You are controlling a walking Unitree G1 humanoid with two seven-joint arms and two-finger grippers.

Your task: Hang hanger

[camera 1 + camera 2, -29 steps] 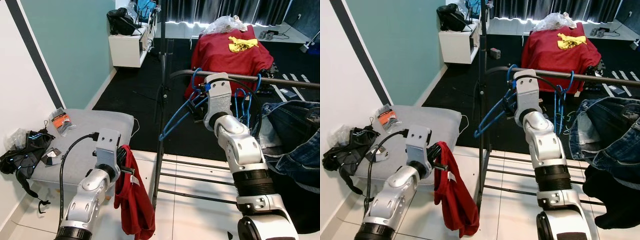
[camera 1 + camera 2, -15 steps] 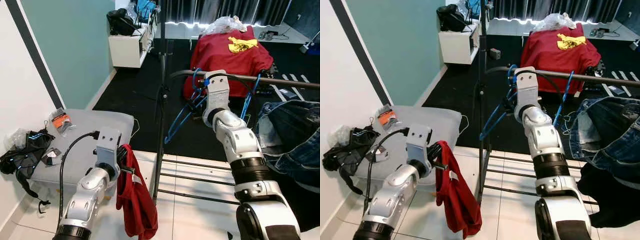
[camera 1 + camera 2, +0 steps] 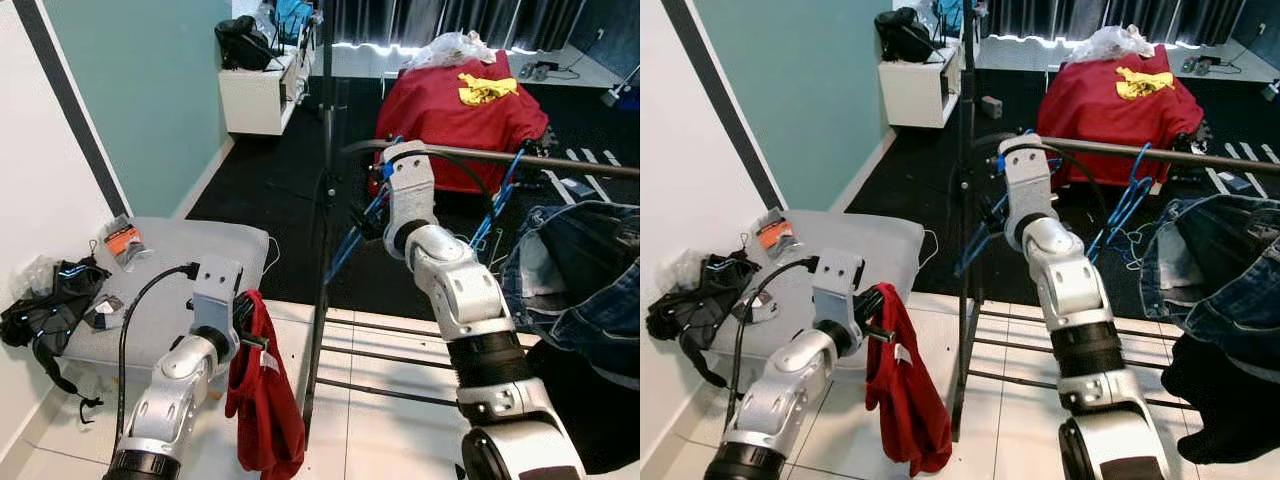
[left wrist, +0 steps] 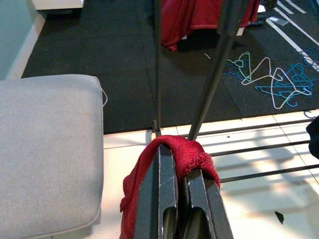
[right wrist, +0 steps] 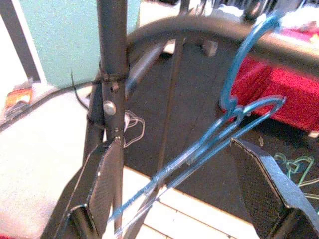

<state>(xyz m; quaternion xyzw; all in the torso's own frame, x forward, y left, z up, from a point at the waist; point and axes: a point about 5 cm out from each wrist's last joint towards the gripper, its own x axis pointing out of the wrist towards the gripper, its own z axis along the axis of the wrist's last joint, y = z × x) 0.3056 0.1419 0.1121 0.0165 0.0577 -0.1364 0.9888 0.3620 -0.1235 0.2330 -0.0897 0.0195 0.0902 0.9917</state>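
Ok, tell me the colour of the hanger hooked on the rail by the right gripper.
Blue. The hanger shows best in the right wrist view.

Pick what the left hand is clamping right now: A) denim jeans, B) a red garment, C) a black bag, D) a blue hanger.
B: in the left wrist view the left hand has its fingers shut on the red garment, which hangs down from it in the head view.

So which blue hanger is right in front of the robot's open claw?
The blue hanger hooked at the rail's left end, between the right claw's fingers. The other blue hanger hangs further right.
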